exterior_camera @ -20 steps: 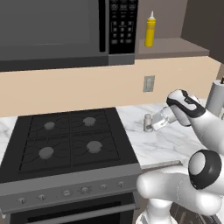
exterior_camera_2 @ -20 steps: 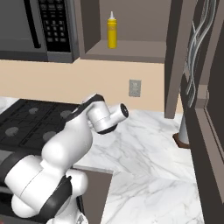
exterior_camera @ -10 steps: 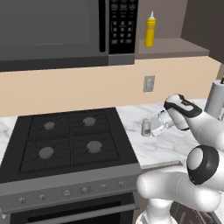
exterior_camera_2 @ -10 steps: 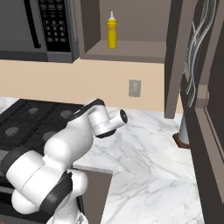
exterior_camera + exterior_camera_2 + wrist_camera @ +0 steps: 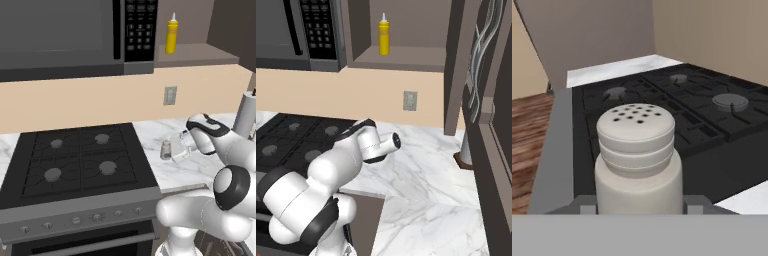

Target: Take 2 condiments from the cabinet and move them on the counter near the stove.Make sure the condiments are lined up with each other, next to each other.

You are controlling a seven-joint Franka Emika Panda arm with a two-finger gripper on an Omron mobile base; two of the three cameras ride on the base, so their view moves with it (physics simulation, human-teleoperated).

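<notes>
Item: jaws closing on either side of the grey shaker [image 5: 637,160], apparently gripping it; gripper [image 5: 176,149] setting it upright on the counter [image 5: 150,132], just right of the stove [image 5: 80,162], likely to start the row. Yellow squeeze bottle [image 5: 171,34] sitting in the cabinet [image 5: 200,52] above the counter, awaiting retrieval

Shaker [image 5: 638,160]: pale grey-white, its rounded cap showing dark dots, sitting directly ahead of the gripper [image 5: 176,148].
Stove [image 5: 80,162]: black with grey burners, lying beyond the shaker.
Counter [image 5: 421,165]: white marble, faint grey veins running under the tool.
Squeeze bottle [image 5: 172,35]: yellow, white nozzle, standing high above the gripper.
Cabinet [image 5: 406,30]: dull grey-brown.
</notes>
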